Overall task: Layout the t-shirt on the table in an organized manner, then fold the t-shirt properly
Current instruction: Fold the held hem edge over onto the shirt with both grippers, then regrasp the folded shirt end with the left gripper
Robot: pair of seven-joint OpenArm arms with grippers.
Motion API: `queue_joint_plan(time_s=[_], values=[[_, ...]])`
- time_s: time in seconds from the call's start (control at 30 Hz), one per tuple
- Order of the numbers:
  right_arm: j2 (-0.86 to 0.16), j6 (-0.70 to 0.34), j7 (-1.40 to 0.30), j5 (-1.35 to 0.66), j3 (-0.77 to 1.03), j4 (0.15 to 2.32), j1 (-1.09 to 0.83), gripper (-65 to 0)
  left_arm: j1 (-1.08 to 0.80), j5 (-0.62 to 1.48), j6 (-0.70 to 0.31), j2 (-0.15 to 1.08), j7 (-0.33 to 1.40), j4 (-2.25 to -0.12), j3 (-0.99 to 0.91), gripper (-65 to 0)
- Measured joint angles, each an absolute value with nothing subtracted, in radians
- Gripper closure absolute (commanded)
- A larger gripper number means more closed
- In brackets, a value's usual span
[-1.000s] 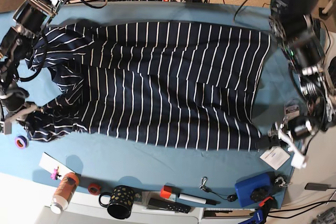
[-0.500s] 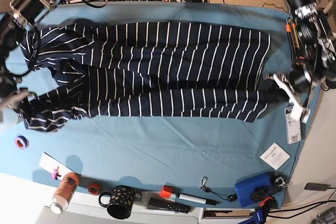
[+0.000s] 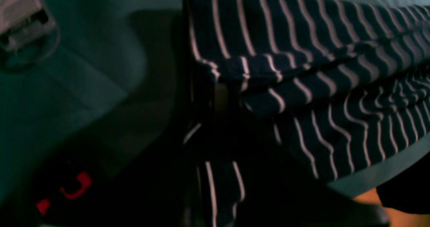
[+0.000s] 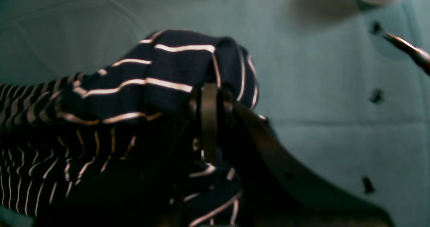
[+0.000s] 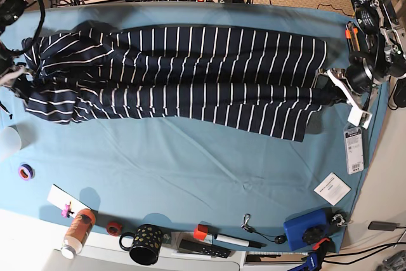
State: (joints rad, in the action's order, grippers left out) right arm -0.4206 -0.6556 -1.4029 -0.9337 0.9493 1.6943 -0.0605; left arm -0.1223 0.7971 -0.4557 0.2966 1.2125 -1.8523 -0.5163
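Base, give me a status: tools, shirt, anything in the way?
Left tool and right tool both shut on the t-shirt, one at each end. Shirt folded lengthwise across the table. Clutter along the near edge and at both sides, clear of it.

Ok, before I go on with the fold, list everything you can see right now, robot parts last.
t-shirt: one, dark navy with white stripes, stretched across the far half of the table.
table: one, teal-blue cover.
mug: one, black with dots, near edge.
bottle: one, orange, near edge, lying down.
tape roll: one, purple, base view's left side.
marker: one, white with red cap, near edge.
blue box: one, near corner on base view's right.
white cards: two, base view's right side.
left gripper: shut on the t-shirt's edge.
right gripper: shut on the t-shirt.
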Motion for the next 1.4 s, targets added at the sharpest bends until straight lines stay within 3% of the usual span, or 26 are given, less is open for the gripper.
queue_joint_plan(time_s=[0.77,0.87,0.9,1.0,1.07,1.13,1.4], values=[[-0.410,-0.656,-1.372,-0.726,0.961,1.694,-0.167,0.0,-0.240,0.801,-0.471,0.297,1.210,-1.852,-0.516,0.0],[-0.410,-0.656,-1.372,-0.722,0.961,1.694,-0.175,0.0,-0.252,0.801,-0.527,0.297,1.209,-1.852,-0.516,0.0],[-0.410,-0.656,-1.372,-0.722,0.961,1.694,-0.175,0.0,-0.255,0.801,-0.541,0.297,1.211,-1.852,-0.516,-2.5],[-0.410,-0.656,-1.403,-0.722,0.961,1.694,-0.175,0.0,-0.254,0.797,-0.550,0.297,1.211,-1.852,-0.516,-19.7],[-0.412,-0.656,-1.413,-0.768,0.961,1.694,-0.183,-10.2,-0.255,0.797,-0.547,0.297,1.211,-1.852,-0.516,-26.7],[-0.414,-0.656,-1.412,-0.814,0.961,1.694,-0.205,-15.9,-0.255,0.796,-0.510,0.297,1.211,-1.852,-0.516,-27.6],[-0.416,-0.656,-1.413,-0.843,0.962,1.694,-0.238,-16.0,-0.256,0.781,-0.490,0.298,1.252,-1.946,-0.572,-27.6]])
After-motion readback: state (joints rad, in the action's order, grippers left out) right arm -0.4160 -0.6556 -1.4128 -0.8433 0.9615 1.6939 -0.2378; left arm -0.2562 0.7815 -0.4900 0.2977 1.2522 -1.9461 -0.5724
